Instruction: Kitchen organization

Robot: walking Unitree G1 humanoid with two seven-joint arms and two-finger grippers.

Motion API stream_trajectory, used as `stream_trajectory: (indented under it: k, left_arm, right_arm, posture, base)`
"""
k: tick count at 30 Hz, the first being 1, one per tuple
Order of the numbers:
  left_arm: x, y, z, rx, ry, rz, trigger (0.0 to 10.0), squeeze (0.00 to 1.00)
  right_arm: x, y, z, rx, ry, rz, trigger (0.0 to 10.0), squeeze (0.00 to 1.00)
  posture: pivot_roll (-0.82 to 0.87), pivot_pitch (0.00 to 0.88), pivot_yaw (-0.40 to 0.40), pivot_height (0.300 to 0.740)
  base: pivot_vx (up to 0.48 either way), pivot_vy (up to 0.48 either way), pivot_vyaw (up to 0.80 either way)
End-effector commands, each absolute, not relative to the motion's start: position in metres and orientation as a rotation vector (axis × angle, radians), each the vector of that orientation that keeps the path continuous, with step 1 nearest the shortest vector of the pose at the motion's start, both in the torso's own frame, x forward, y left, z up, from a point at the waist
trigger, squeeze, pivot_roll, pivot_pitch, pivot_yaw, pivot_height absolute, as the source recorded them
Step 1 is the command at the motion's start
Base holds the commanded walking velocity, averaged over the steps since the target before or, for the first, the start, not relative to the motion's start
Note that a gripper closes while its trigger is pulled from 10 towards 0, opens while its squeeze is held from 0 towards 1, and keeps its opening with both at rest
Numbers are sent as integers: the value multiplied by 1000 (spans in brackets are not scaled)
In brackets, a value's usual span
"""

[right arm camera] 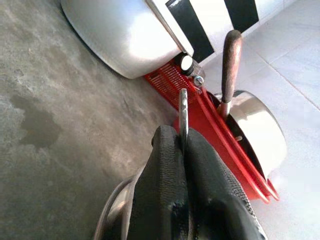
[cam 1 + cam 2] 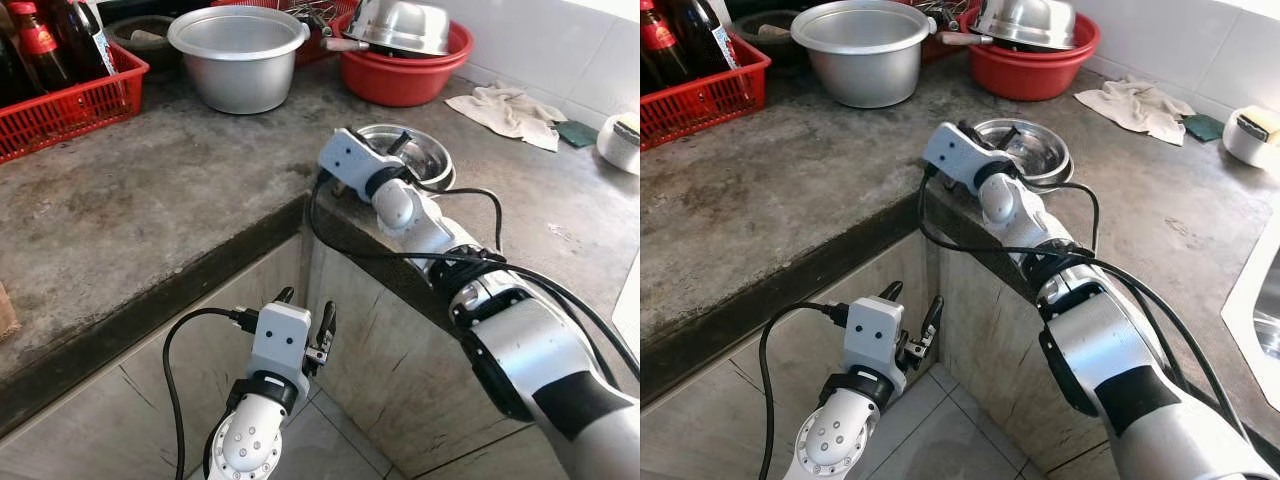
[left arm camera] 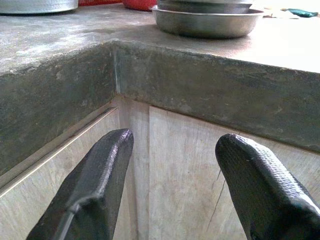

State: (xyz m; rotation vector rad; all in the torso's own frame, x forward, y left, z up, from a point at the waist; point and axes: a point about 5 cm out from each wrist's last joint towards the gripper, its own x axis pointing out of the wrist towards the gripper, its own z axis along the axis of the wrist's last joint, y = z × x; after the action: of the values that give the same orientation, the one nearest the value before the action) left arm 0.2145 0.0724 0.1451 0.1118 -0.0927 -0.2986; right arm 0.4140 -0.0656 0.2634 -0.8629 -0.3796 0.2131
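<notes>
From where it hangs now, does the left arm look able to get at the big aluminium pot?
Probably not yet. The left gripper hangs open below the countertop edge, facing the cabinet front; the aluminium pot sits far back on top. It must rise over the edge first.

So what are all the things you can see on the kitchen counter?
Counter: one, grey concrete, L-shaped, with pale panels below.
Steel bowls: two, silver, stacked at the counter's inner corner, below the right gripper.
Pot: one, silver, at the back.
Basin: one, red, back right, with a steel bowl upside down in it.
Basket: one, red, back left, holding dark bottles.
Cloth: one, off-white, crumpled, on the right.
Right gripper: shut on a thin metal utensil.
Left gripper: open, low in front of the panels.
</notes>
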Motion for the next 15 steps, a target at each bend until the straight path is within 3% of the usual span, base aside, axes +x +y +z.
stream_trajectory:
  k: [1, 7, 11, 15]
  left_arm:
    - [213, 70, 147, 111, -94, -311, 10000, 0]
    - [215, 70, 146, 114, -95, -310, 10000, 0]
    - [219, 72, 145, 121, -97, -303, 10000, 0]
    - [222, 72, 144, 123, -99, -309, 10000, 0]
  right_arm:
    - [415, -71, 258, -854, -349, 205, 0, 0]
    - [415, -77, 265, -806, -404, 162, 0, 0]
    - [403, -94, 295, -600, -634, 29, 0, 0]
    - [389, -100, 303, -445, -715, 11, 0, 0]
  posture:
    - [220, 168, -116, 740]
    - [223, 157, -115, 740]
    - [221, 140, -107, 740]
    - [210, 125, -95, 740]
  base:
    - [0, 0, 0]
    - [0, 0, 0]
    - [0, 0, 0]
    - [0, 0, 0]
